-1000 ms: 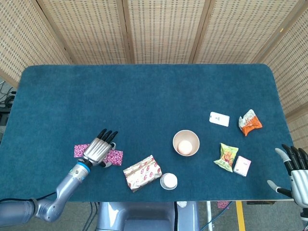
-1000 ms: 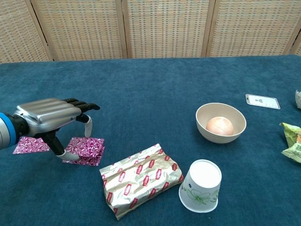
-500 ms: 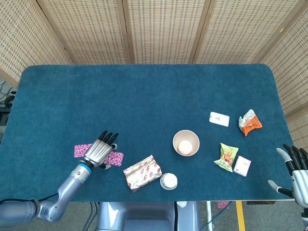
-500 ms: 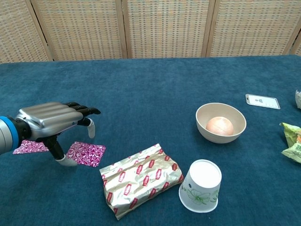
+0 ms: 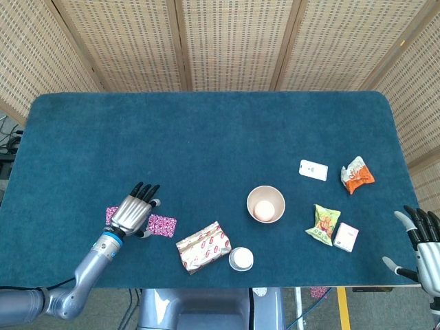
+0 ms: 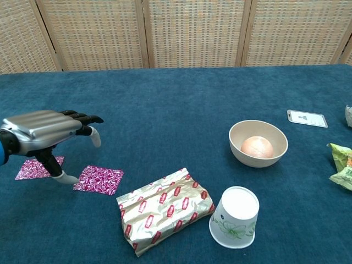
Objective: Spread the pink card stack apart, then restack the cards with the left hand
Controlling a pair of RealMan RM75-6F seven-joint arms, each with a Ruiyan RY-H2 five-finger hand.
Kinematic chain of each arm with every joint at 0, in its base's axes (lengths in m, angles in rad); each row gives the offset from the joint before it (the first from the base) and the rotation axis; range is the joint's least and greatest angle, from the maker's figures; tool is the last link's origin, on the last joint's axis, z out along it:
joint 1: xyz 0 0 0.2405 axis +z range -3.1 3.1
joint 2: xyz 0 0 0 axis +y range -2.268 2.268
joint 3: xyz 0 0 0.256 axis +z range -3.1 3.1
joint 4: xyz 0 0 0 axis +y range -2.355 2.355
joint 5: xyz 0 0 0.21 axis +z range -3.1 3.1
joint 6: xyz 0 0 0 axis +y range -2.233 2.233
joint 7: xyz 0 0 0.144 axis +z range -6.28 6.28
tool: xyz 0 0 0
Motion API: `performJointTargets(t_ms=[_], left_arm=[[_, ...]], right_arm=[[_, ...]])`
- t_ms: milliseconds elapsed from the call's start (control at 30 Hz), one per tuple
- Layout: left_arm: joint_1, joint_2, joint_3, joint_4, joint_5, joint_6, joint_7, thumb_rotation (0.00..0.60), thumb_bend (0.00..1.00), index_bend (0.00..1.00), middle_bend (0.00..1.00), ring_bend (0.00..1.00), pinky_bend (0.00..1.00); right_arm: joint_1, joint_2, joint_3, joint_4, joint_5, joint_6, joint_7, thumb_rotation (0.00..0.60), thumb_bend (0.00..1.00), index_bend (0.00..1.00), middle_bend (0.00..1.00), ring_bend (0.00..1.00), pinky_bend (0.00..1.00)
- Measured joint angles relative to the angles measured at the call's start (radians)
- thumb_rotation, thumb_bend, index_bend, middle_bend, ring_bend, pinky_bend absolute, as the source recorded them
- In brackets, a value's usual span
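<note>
Two pink patterned cards lie apart on the blue cloth at the front left. The right card (image 5: 163, 225) (image 6: 100, 179) shows fully. The left card (image 5: 111, 214) (image 6: 38, 168) is partly hidden under my left hand (image 5: 132, 210) (image 6: 47, 128). That hand hovers flat over the gap between them, fingers stretched forward, holding nothing. Its thumb points down, with the tip near the right card's left edge. My right hand (image 5: 420, 242) is at the table's front right corner, fingers spread and empty; the chest view does not show it.
A foil snack packet (image 5: 203, 246) (image 6: 165, 209) lies just right of the cards, with an upturned paper cup (image 5: 241, 258) (image 6: 235, 216) beside it. A bowl (image 5: 266, 194) (image 6: 258, 126) holds a round item. Far right: white card (image 5: 313, 170), snack bags (image 5: 324, 224), small box (image 5: 346, 236).
My left hand has drawn back to the left off the right card, which now lies uncovered. It hides more of the left card. The right hand has barely moved.
</note>
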Motion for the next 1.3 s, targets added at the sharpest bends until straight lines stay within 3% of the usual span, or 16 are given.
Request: performJointTargets(t_ms=[333,700,1300], left_arm=[[0.04,0.049,0.011,0.029,-0.08,0.0,-0.02,0.497,0.22,0.26,0.0,0.0,0.0],[0.054,0.024,0.008,0.092,-0.122,-0.02,-0.035,0.513,0.26,0.32,0.0,0.0,0.0],[0.049,0.0,-0.012,0.124,-0.146,-0.038,-0.038,0.514,0.23,0.34,0.0,0.0,0.0]], right_arm=[[0.009,-0.002,0.0,-0.001,-0.008,-0.006,-0.005,0.6,0.13,0.12,0.09,0.0,0.0],[0.008,-0.002,-0.002,-0.005,-0.008,-0.006,-0.009,0.6,0.13,0.13,0.09,0.0,0.0],[0.004,0.001,-0.002,-0.002,-0.005,0.001,-0.007,0.6,0.12,0.13,0.09,0.0,0.0]])
